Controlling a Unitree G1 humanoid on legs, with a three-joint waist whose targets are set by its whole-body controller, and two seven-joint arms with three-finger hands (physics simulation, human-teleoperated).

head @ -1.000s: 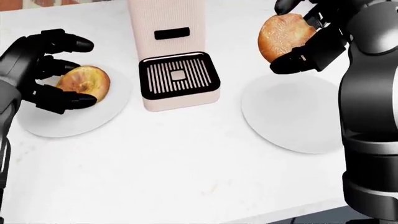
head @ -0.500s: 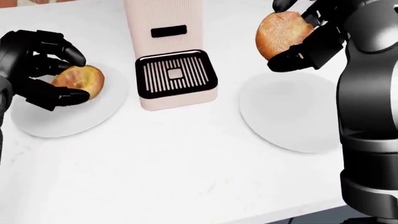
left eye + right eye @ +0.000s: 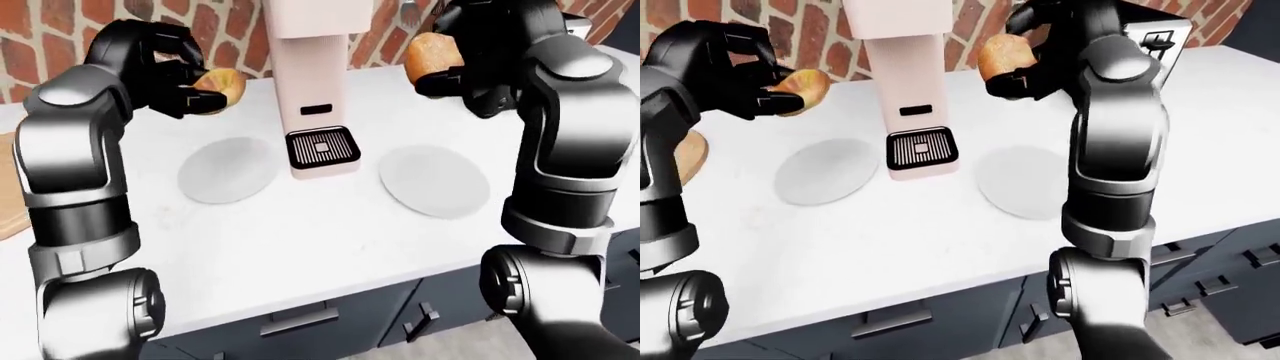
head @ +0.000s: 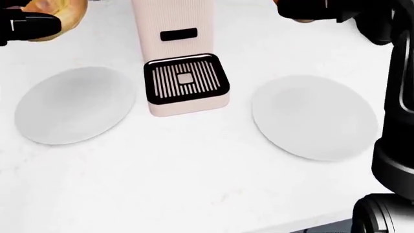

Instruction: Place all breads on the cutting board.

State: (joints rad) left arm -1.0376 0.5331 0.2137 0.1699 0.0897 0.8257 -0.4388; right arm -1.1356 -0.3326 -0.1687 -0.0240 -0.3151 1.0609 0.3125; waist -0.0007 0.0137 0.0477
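Gripping one bread (image 3: pixel 222 86) in left-hand fingers (image 3: pixel 190 97), another bread (image 3: pixel 430 56) in right-hand fingers (image 3: pixel 445 73), both above bench (image 3: pixel 300 225); risking drop during carry to cutting board (image 3: pixel 10 195) at left.

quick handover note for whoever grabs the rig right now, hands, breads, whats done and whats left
Left hand: shut on a bread, held above the counter.
Right hand: shut on the other bread, also in the air.
Both plates are bare, either side of the coffee machine.
Done: both breads picked up.
Left: carry both to the cutting board at the left edge of the left-eye view and set them down.
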